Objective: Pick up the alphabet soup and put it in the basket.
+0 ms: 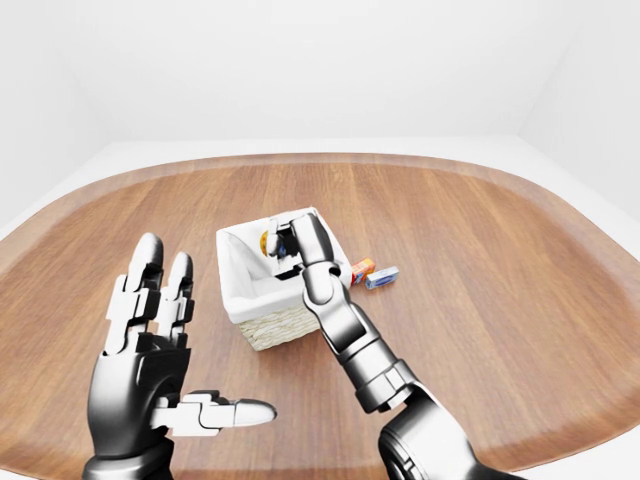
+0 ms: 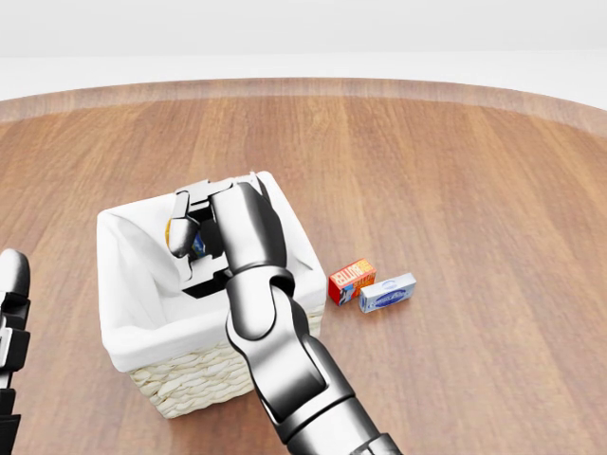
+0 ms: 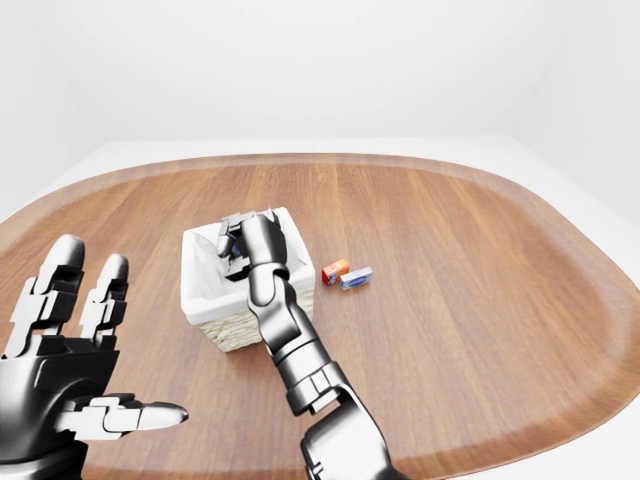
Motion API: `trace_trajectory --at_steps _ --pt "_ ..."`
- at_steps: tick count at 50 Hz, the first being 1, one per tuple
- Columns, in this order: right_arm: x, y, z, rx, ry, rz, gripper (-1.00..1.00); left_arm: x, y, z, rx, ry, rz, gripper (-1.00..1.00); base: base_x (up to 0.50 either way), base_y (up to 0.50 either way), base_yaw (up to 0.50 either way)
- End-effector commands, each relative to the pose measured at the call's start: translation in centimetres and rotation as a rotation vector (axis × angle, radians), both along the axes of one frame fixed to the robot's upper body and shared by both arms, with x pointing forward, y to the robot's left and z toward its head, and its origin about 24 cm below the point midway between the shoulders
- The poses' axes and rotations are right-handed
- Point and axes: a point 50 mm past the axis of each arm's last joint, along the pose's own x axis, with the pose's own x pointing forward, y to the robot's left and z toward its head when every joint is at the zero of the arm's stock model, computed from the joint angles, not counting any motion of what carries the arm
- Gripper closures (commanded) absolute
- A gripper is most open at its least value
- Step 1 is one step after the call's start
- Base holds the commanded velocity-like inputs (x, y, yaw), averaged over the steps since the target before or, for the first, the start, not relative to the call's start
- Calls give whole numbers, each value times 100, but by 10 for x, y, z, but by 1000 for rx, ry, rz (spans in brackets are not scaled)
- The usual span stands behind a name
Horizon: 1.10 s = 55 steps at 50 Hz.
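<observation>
The right hand (image 2: pixel 194 232) is seen closed round the alphabet soup (image 2: pixel 176 233) above the inside of the basket (image 2: pixel 123 351), presumably for release there, the left hand (image 1: pixel 150 350) is held open near the basket, and two small boxes (image 2: pixel 372 287) lie on the tabletop (image 2: pixel 474 190) just beside the basket.

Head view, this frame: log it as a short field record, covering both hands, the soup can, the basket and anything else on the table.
right robot hand: inside the basket, fingers closed round the can
alphabet soup can: held over the basket's interior, mostly hidden by fingers
basket: wicker, white liner, on the wooden table
left robot hand: open, raised, empty
other items: orange box and blue-white box, right of the basket
</observation>
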Motion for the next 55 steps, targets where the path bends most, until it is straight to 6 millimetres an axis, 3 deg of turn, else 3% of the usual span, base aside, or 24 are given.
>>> trace_trajectory --at_steps 1,15,16,55 --pt "3 4 -6 -14 26 -27 100 -1 1 2 0 -9 3 -100 0 0 0" --pt "1 8 -9 -31 29 -23 100 -2 3 3 2 -17 5 -100 0 0 0" --pt "0 9 -10 -39 29 -19 -100 -2 2 3 2 -17 6 -100 0 0 0" --pt "-5 12 -12 -53 16 -16 -100 -2 2 4 4 -22 5 -100 0 0 0"
